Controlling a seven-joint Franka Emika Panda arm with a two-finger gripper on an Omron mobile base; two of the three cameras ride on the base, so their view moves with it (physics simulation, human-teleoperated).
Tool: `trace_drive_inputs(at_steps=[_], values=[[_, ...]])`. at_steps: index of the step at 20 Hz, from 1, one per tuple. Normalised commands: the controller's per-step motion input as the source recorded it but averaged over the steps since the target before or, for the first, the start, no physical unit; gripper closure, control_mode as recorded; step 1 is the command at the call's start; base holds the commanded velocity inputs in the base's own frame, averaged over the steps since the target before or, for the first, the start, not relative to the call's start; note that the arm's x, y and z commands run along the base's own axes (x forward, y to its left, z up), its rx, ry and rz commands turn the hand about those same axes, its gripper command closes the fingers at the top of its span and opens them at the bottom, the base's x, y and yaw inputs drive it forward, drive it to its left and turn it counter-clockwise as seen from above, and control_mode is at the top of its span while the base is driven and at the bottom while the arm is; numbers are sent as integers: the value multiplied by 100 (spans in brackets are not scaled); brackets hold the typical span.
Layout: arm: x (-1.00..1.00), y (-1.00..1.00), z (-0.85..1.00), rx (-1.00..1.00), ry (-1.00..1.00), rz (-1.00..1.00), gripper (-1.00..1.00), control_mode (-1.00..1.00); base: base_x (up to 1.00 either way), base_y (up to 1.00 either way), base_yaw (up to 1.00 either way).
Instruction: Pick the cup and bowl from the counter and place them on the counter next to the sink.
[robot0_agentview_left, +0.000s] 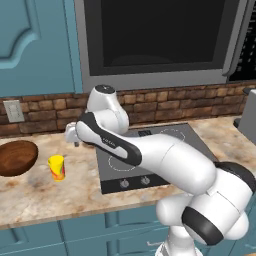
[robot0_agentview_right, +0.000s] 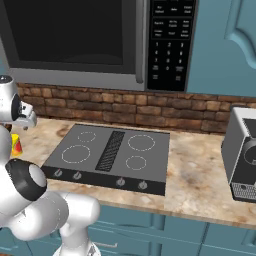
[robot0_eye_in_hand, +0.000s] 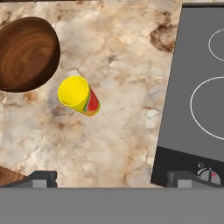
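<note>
Hand view, left to right: wide dark-brown wooden bowl, then small yellow red-splotched cup upright just beside it on the beige marbled counter, black stovetop rightmost. Gripper, jaws spread wide and empty, should centre over the cup before descending, clear of the bowl.

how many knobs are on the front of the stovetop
4, along the stovetop front edge: two knobs at left, two at right. None seem hidden.
</note>
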Motion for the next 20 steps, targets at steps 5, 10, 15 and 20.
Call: trace_drive_inputs(at_steps=[5,10,15,20], values=[[2,16,-19,-2,0,0,-100,-100,0,0,0],[7,20,-17,0,0,0,-100,-100,0,0,0],[20,25,-3,0,0,0,-100,-100,0,0,0],[25,19,0,0,0,0,-100,-100,0,0,0]])
